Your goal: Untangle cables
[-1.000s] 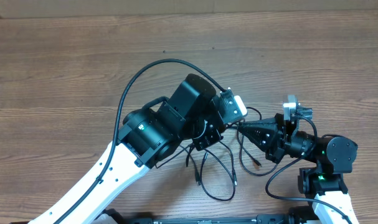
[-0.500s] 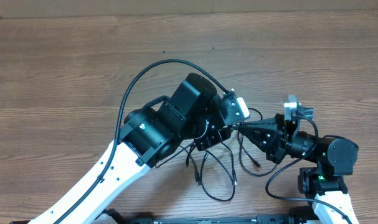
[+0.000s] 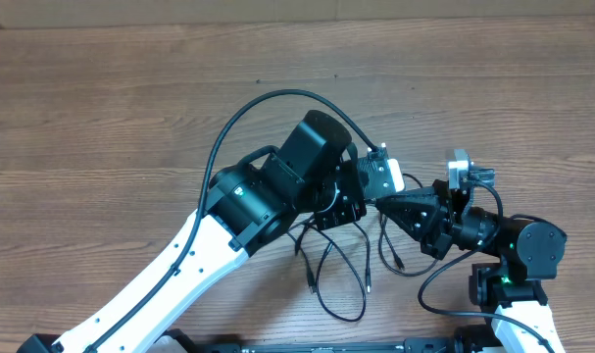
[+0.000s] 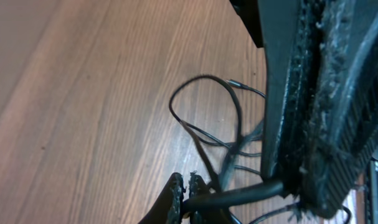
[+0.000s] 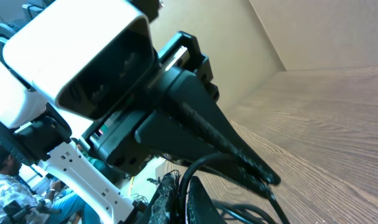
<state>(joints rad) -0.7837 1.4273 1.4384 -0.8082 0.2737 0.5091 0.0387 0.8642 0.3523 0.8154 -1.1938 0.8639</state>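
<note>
Thin black cables (image 3: 341, 270) lie in loose loops on the wooden table, below where the two grippers meet. My left gripper (image 3: 364, 204) and my right gripper (image 3: 381, 204) are tip to tip. In the left wrist view my left gripper (image 4: 184, 198) is shut on a black cable (image 4: 238, 194) that runs across to the right gripper's worn fingers (image 4: 301, 106); a cable loop (image 4: 201, 76) lies on the table beyond. In the right wrist view my right gripper (image 5: 179, 199) is shut on a cable (image 5: 207, 160) that arcs to the left gripper's fingers (image 5: 226, 146).
The wooden table (image 3: 130, 98) stretches wide to the left and far side. A thick black robot cable (image 3: 238, 123) arcs over the left arm. The right arm's base (image 3: 508, 284) stands at the front right, by the table's front edge.
My left arm has shifted right and slightly away, bringing its gripper closer to the right gripper. The cable loops below have moved a little. The right arm has hardly moved.
</note>
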